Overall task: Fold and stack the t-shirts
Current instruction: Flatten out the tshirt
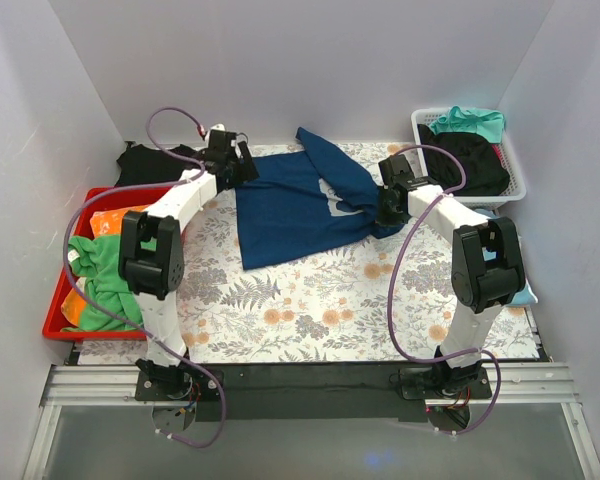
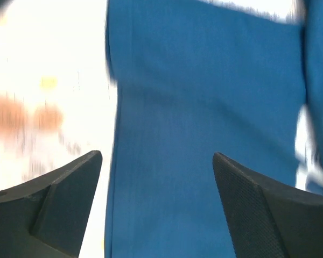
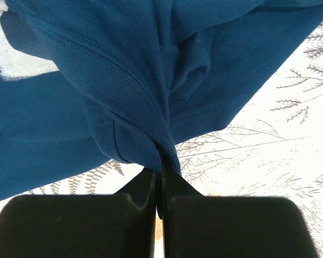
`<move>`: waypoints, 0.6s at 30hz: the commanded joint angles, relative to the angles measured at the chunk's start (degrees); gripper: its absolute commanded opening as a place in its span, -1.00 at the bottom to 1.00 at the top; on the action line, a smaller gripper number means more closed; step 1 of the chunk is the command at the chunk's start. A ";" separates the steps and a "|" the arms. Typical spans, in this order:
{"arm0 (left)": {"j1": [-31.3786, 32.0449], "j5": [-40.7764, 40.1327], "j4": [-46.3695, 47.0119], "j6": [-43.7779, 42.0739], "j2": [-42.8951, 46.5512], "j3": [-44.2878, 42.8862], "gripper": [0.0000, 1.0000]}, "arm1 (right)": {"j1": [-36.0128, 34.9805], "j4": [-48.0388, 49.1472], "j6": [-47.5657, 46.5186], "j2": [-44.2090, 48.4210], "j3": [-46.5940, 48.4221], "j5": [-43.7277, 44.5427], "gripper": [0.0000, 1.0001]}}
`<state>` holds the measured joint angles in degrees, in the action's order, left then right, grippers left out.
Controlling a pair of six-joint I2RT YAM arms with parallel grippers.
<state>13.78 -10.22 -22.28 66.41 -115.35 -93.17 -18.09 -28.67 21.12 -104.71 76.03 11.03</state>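
The navy blue t-shirt (image 1: 295,205) lies partly spread on the floral cloth at the back middle, its pale print (image 1: 332,199) half folded under. My right gripper (image 1: 385,212) is shut on the shirt's right edge; the right wrist view shows a bunched fold of navy cloth (image 3: 134,107) pinched between the jaws (image 3: 160,166). My left gripper (image 1: 242,165) is at the shirt's far left corner. In the blurred left wrist view it (image 2: 157,161) is open and empty over the navy cloth (image 2: 204,107). A black shirt (image 1: 145,160) lies at the back left.
A red tray (image 1: 60,300) at left holds green (image 1: 100,275) and orange cloth. A white basket (image 1: 515,165) at back right holds black (image 1: 470,160) and teal (image 1: 470,120) shirts. White walls enclose the table on three sides.
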 commanded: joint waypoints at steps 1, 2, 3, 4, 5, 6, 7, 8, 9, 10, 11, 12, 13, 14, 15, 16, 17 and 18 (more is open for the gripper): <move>3.27 -4.29 -10.66 2.83 11.00 13.16 0.81 | -0.28 1.07 1.11 1.96 -0.27 -1.62 -0.97; 3.44 -2.37 -12.50 3.89 15.03 15.53 0.82 | -0.37 1.07 1.20 2.31 -0.53 -1.54 -0.97; 3.71 -1.48 -13.13 5.38 17.42 20.17 0.82 | -0.28 0.98 1.20 2.49 -0.71 -1.10 -0.97; 4.23 -0.86 -13.83 7.74 19.35 22.13 0.83 | -0.37 1.07 1.29 2.58 -0.88 -0.83 -0.97; 4.58 -0.07 -15.32 9.07 23.11 23.98 0.82 | -0.28 1.07 1.37 2.58 -0.80 -0.66 -0.97; 5.02 1.41 -15.77 10.13 24.81 26.17 0.77 | -0.28 0.98 1.29 2.58 -0.71 -0.92 -0.97; 5.46 2.39 -15.86 12.23 26.30 29.76 0.70 | -0.28 0.98 1.29 2.32 -0.53 -1.09 -0.97; 5.73 2.74 -15.86 13.21 29.01 31.80 0.62 | -0.37 0.98 1.37 2.14 -0.36 -1.27 -0.97; 5.99 4.57 -15.69 14.00 29.82 33.47 0.56 | -0.28 0.98 1.38 2.05 -0.27 -1.62 -0.97; 6.17 5.72 -14.29 14.53 30.44 36.45 0.51 | -0.37 0.81 1.55 1.70 -0.18 -1.54 -0.97; 6.26 6.08 -14.28 14.97 30.45 37.26 0.48 | -0.37 0.63 1.64 1.44 0.17 -1.62 -0.97; 6.35 6.87 -13.93 15.06 29.84 37.88 0.41 | -0.37 0.45 1.73 1.52 0.17 -2.06 -0.97; 6.52 8.10 -13.75 15.15 29.40 38.75 0.37 | -0.54 0.19 1.81 1.44 0.08 -2.06 -0.97; 6.61 8.80 -13.14 15.41 29.04 39.11 0.36 | -0.46 0.10 1.81 1.43 -0.18 -2.06 -0.97; 6.52 9.59 -12.44 15.41 28.35 39.55 0.33 | -0.55 -0.07 1.81 1.43 -0.27 -1.89 -0.97; 6.61 10.04 -12.00 15.67 28.08 39.73 0.31 | -0.63 -0.16 1.81 1.61 -0.44 -1.63 -0.97; 6.61 10.13 -10.78 15.76 27.64 40.08 0.31 | -0.63 -0.16 1.81 1.78 -0.70 -1.36 -0.97; 6.61 10.13 -10.15 15.68 27.37 40.17 0.31 | -0.63 -0.16 1.81 1.79 -1.23 -1.18 -0.97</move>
<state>20.10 -3.14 -35.68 80.38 -87.64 -53.58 -18.31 -28.47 22.35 -104.68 75.90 9.89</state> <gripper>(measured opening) 0.661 0.023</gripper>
